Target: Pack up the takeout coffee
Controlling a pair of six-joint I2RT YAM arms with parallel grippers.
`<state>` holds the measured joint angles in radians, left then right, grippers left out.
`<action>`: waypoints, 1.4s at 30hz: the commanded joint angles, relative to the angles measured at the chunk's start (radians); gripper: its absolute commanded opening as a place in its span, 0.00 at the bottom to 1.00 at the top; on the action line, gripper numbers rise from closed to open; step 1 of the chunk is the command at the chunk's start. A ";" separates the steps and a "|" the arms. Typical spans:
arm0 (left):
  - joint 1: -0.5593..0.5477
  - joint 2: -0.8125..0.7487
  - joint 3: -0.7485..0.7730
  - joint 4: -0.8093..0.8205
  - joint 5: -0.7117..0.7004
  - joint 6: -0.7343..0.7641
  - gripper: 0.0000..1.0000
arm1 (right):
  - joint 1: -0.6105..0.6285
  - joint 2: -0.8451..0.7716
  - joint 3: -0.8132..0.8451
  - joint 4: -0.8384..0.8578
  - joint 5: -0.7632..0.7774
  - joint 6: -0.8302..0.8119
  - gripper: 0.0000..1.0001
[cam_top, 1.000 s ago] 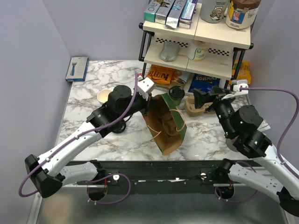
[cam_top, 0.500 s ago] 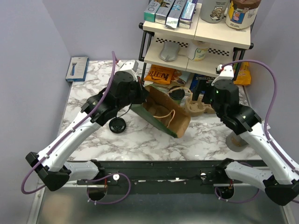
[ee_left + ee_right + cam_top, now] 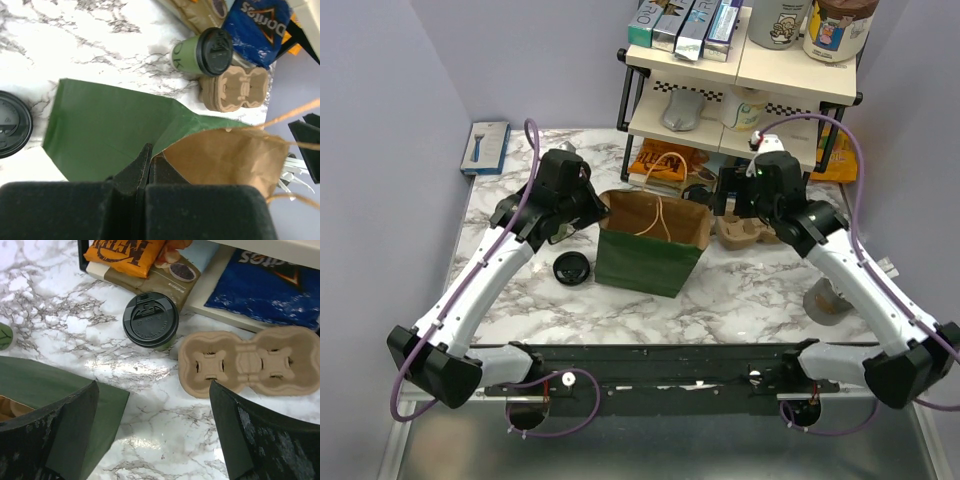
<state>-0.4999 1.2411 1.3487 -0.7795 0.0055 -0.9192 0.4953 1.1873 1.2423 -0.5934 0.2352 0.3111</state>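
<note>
The takeout coffee (image 3: 697, 193), a dark-green cup with its black lid on, stands in front of the shelf; its lid shows in the right wrist view (image 3: 150, 319) and the cup leans in the left wrist view (image 3: 205, 51). A green paper bag (image 3: 650, 255) with a brown inside stands upright and open at the table's middle. My left gripper (image 3: 601, 205) is shut on the bag's left rim (image 3: 148, 160). My right gripper (image 3: 730, 198) hangs open just right of the cup, nothing between its fingers (image 3: 70, 425).
Brown pulp cup carriers (image 3: 745, 230) lie right of the cup (image 3: 245, 362). A loose black lid (image 3: 571, 268) lies left of the bag. A grey cup with sticks (image 3: 828, 298) stands at the right. The shelf unit (image 3: 740, 95) and snack packets (image 3: 665, 160) are behind.
The left arm has swung the bag from tilted on its side to standing upright. The right gripper has moved back and left, to a spot beside the lidded cup.
</note>
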 commanded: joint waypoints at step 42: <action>0.081 -0.526 -0.687 0.598 0.355 -0.045 0.99 | -0.083 0.339 0.054 0.128 -0.507 -0.248 1.00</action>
<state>-0.4072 0.7471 0.8639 -0.5293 0.1921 -0.7860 0.4118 1.5486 1.3594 -0.4873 -0.1509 0.0509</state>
